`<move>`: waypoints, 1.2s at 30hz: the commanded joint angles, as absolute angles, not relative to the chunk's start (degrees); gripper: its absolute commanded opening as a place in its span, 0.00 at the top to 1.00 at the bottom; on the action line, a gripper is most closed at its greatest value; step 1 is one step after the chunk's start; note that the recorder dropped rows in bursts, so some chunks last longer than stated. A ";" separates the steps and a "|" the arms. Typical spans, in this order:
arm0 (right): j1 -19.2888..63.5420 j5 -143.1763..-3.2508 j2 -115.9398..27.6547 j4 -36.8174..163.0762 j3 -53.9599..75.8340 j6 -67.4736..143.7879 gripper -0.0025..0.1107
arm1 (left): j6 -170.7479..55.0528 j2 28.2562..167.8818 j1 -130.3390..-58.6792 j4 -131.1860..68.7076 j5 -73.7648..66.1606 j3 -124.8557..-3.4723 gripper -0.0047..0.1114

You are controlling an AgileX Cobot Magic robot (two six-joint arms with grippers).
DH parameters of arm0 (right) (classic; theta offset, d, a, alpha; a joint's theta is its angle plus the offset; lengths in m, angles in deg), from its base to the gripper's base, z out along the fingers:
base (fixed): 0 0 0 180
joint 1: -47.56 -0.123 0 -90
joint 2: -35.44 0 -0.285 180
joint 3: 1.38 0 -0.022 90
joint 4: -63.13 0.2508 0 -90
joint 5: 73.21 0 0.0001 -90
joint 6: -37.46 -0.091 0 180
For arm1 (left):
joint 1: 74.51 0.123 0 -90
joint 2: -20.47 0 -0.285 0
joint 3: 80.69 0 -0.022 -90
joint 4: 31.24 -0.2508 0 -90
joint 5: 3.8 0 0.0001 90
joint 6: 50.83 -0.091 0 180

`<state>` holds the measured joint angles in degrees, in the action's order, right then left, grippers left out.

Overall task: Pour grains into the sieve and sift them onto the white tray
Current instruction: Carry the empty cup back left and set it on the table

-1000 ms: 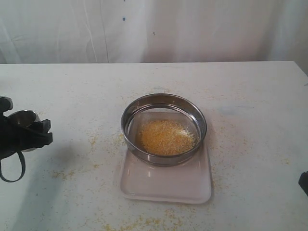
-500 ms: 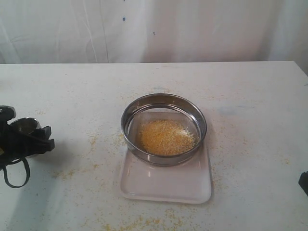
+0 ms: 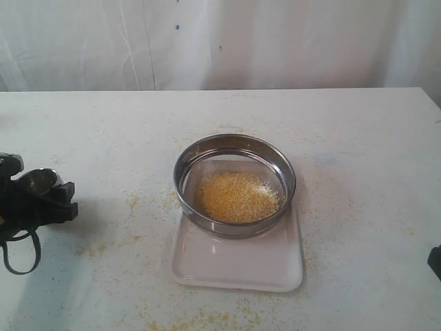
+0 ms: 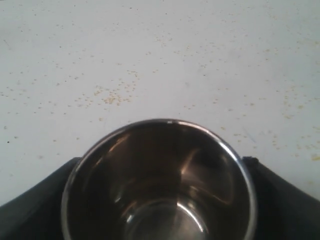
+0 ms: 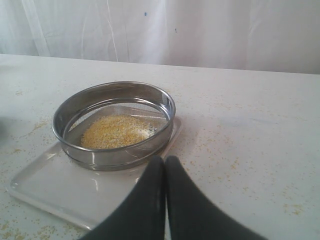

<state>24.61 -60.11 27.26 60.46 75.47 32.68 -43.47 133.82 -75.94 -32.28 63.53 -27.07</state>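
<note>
Exterior view: fine yellow grains (image 3: 238, 196) lie heaped inside the wide round steel sieve (image 3: 233, 227), which rests on the flat white rectangular tray (image 3: 241, 265), toward its 12 o'clock end. Pouring looks done; the sifting is what you have left. At 9 o'clock, your left gripper (image 3: 62, 200) clamps an empty small steel cup (image 3: 38, 181). Your right gripper (image 5: 165, 200), at 4 o'clock, has its fingers pressed together on nothing.

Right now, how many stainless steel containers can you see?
2. The sieve sits on the white tray at the middle of the table, grains inside. The small steel cup, empty-looking, is held in the left fingers at the table's left side. None seems hidden.
</note>
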 commanded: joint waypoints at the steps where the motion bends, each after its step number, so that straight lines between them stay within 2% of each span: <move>1: 24.80 -60.44 27.65 60.31 75.83 32.54 0.98 | -43.68 132.87 -75.75 -31.24 63.84 -24.43 0.25; 3: 24.80 -60.44 27.65 60.31 75.83 32.54 0.98 | -43.79 132.77 -75.75 -31.24 64.36 -24.08 0.22; 8: 24.80 -60.44 27.65 60.31 75.83 32.54 0.98 | -43.55 131.48 -76.38 -31.24 64.35 -24.08 0.05; 23: 24.80 -60.44 27.65 60.31 75.83 32.54 0.98 | -45.23 117.54 -76.50 -30.43 64.09 -17.39 0.06; 25: 24.80 -60.44 27.65 60.31 75.83 32.54 0.98 | -44.51 113.94 -76.62 -30.43 63.51 -15.83 0.09; 28: 24.80 -60.44 27.65 60.31 75.83 32.54 0.98 | -44.40 108.77 -76.62 -30.43 61.26 -13.89 0.24; 29: 24.80 -60.44 27.65 60.31 75.83 32.54 0.98 | -44.40 106.89 -76.62 -30.43 59.68 -13.38 0.33; 31: 24.80 -60.44 27.65 60.31 75.83 32.54 0.98 | -44.20 103.57 -76.62 -30.61 57.16 -12.41 0.52; 34: 24.80 -60.44 27.65 60.31 75.83 32.54 0.98 | -42.01 98.45 -76.62 -32.99 54.84 -10.19 0.93; 36: 24.80 -60.44 27.65 60.31 75.83 32.54 0.98 | -40.34 94.92 -76.62 -34.52 55.07 -8.42 0.95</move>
<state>24.61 -60.11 27.26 60.46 75.47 32.68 -42.92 99.29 -76.50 -32.67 56.11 -10.79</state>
